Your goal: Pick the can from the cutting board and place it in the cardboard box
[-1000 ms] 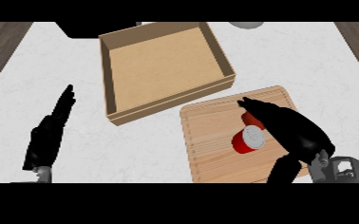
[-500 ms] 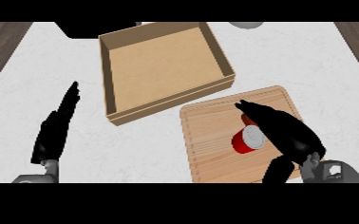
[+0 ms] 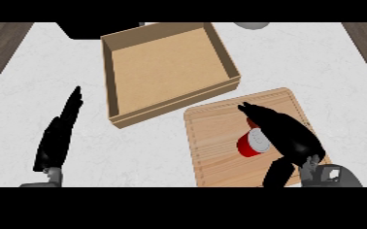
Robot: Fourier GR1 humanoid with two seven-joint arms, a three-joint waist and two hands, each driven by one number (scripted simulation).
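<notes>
One red can (image 3: 252, 143) lies on its side on the wooden cutting board (image 3: 215, 140), its pale end facing the lower right, and the right robot hand (image 3: 287, 135) is over it. The fingers reach up and to the left across the far side of the can, while the thumb hangs lower down near the board's bottom edge. The hand looks partly open, cupped beside the can and not yet closed round it; whether any finger is touching the can cannot be told from this view.

By my judgement the step in hand is the grasp: the can is not lifted. The next move calls for the fingers and thumb to close on the can's round side, then for a lift and a carry up and to the left, over the near wall of the cardboard box (image 3: 114, 109), which sits just beside the board's upper left corner with nothing seen inside.

The left robot hand (image 3: 58, 133) rests open on the white table (image 3: 150, 150) at the left, fingers straight and pointing away, holding nothing, well apart from the box.
</notes>
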